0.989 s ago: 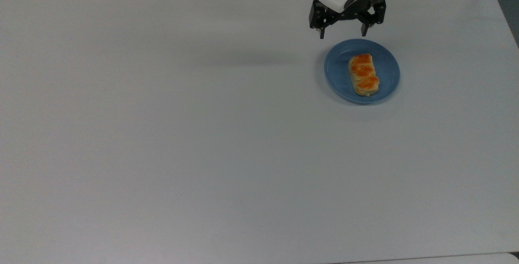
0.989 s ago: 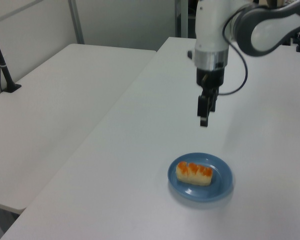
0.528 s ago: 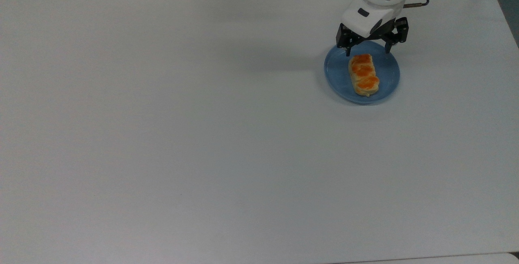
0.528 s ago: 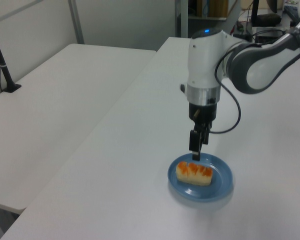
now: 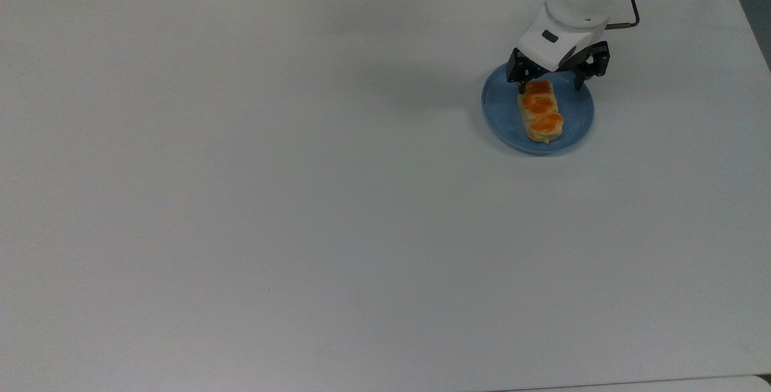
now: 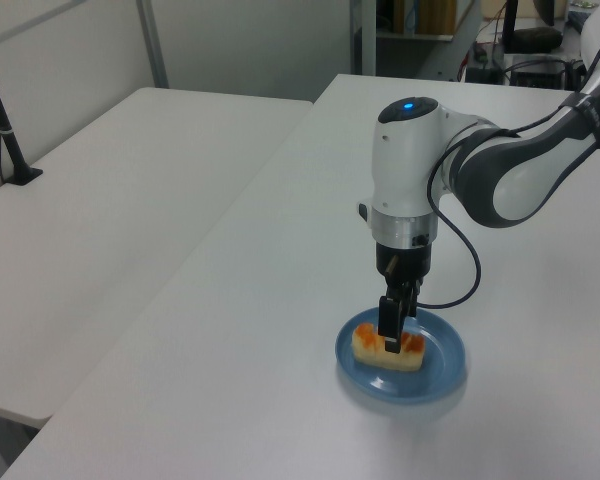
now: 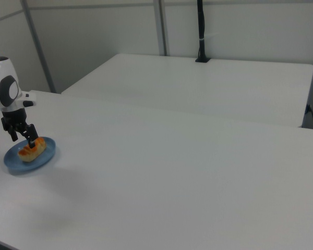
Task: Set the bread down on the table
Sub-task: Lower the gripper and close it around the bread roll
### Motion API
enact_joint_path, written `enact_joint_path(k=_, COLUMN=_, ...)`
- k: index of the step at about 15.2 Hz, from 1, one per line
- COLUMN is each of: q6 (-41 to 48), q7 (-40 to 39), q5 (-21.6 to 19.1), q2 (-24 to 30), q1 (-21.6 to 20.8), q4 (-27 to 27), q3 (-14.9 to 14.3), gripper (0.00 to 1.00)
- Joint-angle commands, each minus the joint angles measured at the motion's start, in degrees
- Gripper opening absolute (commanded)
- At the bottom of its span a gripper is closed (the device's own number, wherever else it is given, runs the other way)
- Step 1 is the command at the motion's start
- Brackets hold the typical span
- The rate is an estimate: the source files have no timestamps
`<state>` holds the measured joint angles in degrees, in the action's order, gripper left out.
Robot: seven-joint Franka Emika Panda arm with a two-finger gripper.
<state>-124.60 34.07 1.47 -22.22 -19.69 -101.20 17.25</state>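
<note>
Resting on a round blue plate [image 5: 500, 116], the bread [image 5: 540, 112] has not left its dish — it lies lengthwise near the plate's centre, three glossy orange-brown bumps facing up. The plate sits on the table [image 5: 301, 199] toward the top view's upper right; in the left view the same plate [image 6: 440, 372] shows low and right of centre, and in the right view it [image 7: 13, 161] lies at the far left edge of the tabletop.

The gripper [image 5: 549, 86] is down over the end of the bread nearest the top view's upper edge. Its two dark fingers stand spread apart, one to each side of the roll, with a visible gap between each tip and the roll on the top view's right side; contact on the other side cannot be judged. In the left view the gripper [image 6: 393, 340] hangs vertically from the white wrist, its tips level with the bread [image 6: 388, 346] and partly covering its middle. The right view shows the gripper [image 7: 22, 136] straddling the bread [image 7: 31, 148] in the same way.

A second white table [image 7: 208, 86] stands beside the first — separated by a narrow gap — with a black pole [image 7: 201, 28] clamped at its far edge.
</note>
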Motion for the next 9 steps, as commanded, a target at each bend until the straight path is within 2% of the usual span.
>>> enact_joint_path(k=1, q6=-0.73, q7=1.44, q5=3.09, q2=-1.77, q1=-0.61, q4=-0.05, q3=-0.37, gripper=1.0)
enact_joint_path(k=4, q6=-1.26, q7=1.88, q5=4.06, q2=-3.44, q1=-0.61, q4=0.12, q3=-0.37, gripper=1.0)
enact_joint_path(k=5, q6=-1.35, q7=1.97, q5=4.67, q2=-3.44, q1=-0.7, q4=0.12, q3=-0.37, gripper=0.96)
enact_joint_path(k=8, q6=-1.26, q7=1.97, q5=4.94, q2=-3.36, q1=-0.61, q4=0.3, q3=-0.28, gripper=0.62)
enact_joint_path(k=9, q6=-1.09, q7=1.97, q5=4.86, q2=-3.18, q1=-0.44, q4=0.39, q3=-0.28, gripper=0.61)
